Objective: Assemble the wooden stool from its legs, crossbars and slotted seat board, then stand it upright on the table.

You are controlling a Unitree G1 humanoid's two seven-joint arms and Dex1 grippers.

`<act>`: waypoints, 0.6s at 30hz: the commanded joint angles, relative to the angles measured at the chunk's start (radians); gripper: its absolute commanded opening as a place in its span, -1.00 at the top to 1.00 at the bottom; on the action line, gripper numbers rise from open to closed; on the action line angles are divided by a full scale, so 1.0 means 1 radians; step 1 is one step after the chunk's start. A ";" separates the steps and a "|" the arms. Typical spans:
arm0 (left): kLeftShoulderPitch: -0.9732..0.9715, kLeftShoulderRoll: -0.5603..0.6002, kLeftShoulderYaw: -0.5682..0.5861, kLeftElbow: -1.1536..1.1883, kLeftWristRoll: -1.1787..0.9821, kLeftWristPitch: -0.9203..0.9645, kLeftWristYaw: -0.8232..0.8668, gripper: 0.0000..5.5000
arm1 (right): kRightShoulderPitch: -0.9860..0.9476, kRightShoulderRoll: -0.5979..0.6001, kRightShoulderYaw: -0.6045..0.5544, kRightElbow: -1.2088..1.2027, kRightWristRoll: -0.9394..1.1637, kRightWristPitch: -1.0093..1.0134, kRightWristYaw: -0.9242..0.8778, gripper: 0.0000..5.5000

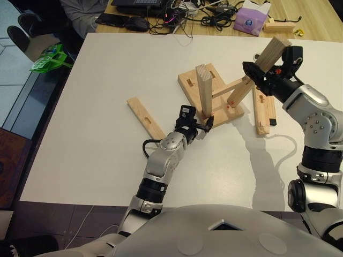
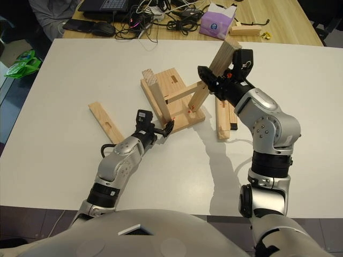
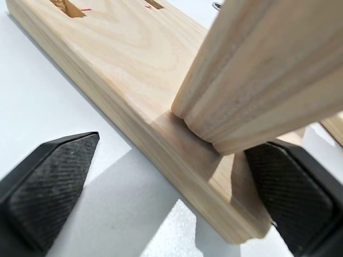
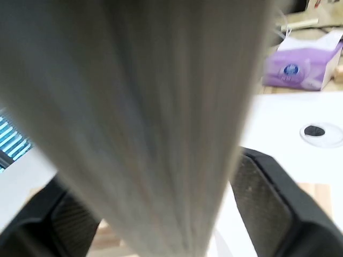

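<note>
Leg [image 1: 242, 92] between right end effector's opening fingers, seat board [image 1: 188, 83] flat

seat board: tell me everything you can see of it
The seat board is pale grained wood, lying flat on the table. Its face has rectangular slots with red marks. An upright leg stands in it near the front edge. A tilted leg, between the right gripper's opening fingers, meets its right end, and a crossbar joins the two. The open left gripper straddles its near corner.
</note>
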 commanded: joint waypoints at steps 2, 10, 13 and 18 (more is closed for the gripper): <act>0.057 0.001 -0.023 0.071 0.039 0.075 0.010 -0.80 | -0.047 0.007 -0.036 -0.032 -0.038 -0.146 0.029 -0.32; 0.058 0.024 -0.040 0.034 0.053 0.082 0.004 -0.80 | -0.203 -0.045 -0.046 -0.112 -0.127 -0.363 0.073 -0.25; 0.058 0.058 -0.059 -0.021 0.076 0.090 -0.014 -0.80 | -0.216 -0.053 0.016 -0.173 -0.135 -0.356 0.110 -0.08; 0.056 0.099 -0.050 -0.084 0.098 0.119 -0.032 -0.80 | -0.071 -0.092 0.160 -0.214 -0.164 -0.257 0.173 0.23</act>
